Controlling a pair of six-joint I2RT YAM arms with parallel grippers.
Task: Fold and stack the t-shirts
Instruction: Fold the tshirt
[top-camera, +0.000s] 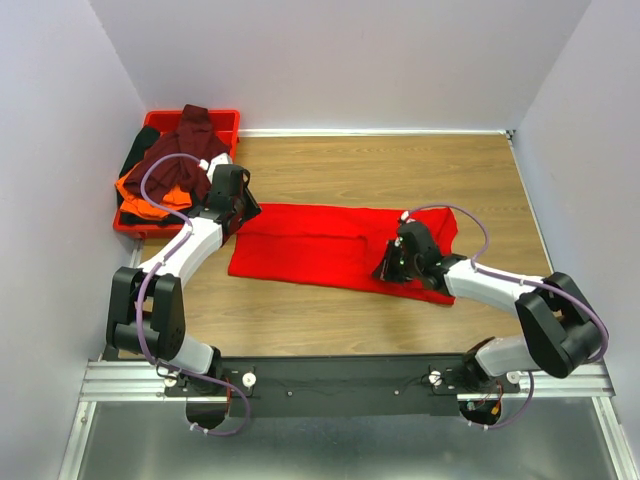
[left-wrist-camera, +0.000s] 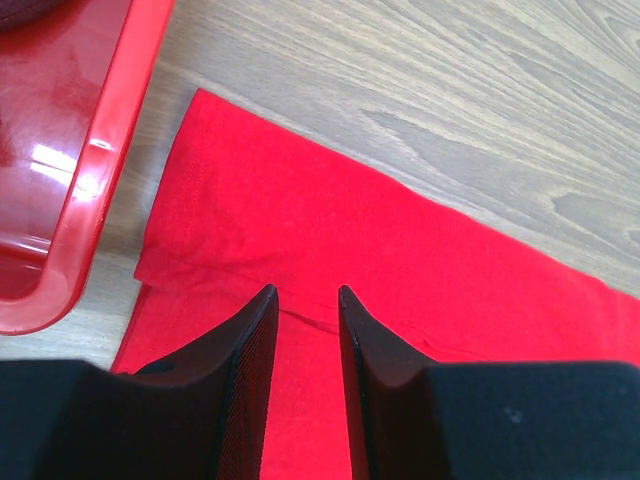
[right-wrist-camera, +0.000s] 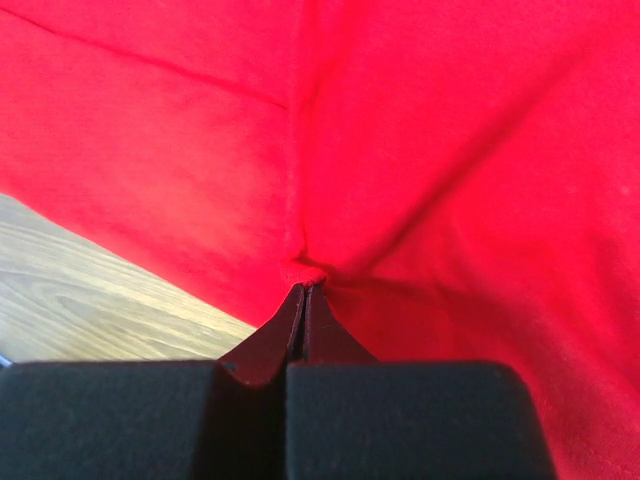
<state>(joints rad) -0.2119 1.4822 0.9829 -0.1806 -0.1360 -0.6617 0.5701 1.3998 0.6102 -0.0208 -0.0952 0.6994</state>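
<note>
A bright red t-shirt (top-camera: 320, 245) lies spread across the middle of the wooden table, partly folded into a long band. My left gripper (top-camera: 243, 212) hovers over the shirt's left end (left-wrist-camera: 300, 200) beside the tray. It is open, with only flat cloth showing between its fingers (left-wrist-camera: 306, 292). My right gripper (top-camera: 385, 272) is shut on a puckered fold of the red t-shirt (right-wrist-camera: 420, 150) near its front right edge; the cloth bunches at the fingertips (right-wrist-camera: 303, 288). A dark maroon t-shirt (top-camera: 190, 140), an orange one (top-camera: 150, 190) and a black one (top-camera: 140, 148) are heaped in the tray.
The rigid red plastic tray (top-camera: 228, 118) stands at the back left against the wall, its rim (left-wrist-camera: 100, 170) close to the left gripper. Bare wood table (top-camera: 400, 165) lies behind and in front of the shirt. White walls enclose the table on three sides.
</note>
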